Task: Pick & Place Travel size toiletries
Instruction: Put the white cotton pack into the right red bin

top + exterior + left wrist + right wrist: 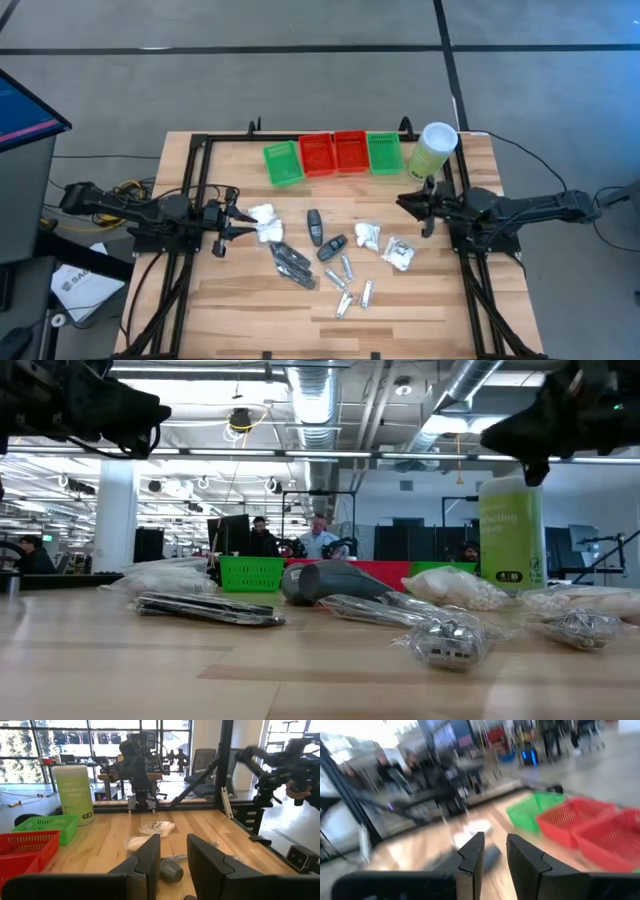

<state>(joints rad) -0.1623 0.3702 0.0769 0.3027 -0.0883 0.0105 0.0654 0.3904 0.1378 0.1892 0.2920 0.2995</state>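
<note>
The toiletries lie loose on the wooden table between my arms: white soft packets, two dark grey oval pieces, black narrow pieces and several small silver tubes. My left gripper hovers open above the table's left side, just short of the nearest white packet. My right gripper hovers open on the right, near the cylinder. In the low view both hang well above the tabletop and hold nothing.
Along the far edge stand a row of small trays: green, red, red, green. A tall pale green cylinder with a white cap stands at the far right. Black frame rails border the table. People sit in the room beyond.
</note>
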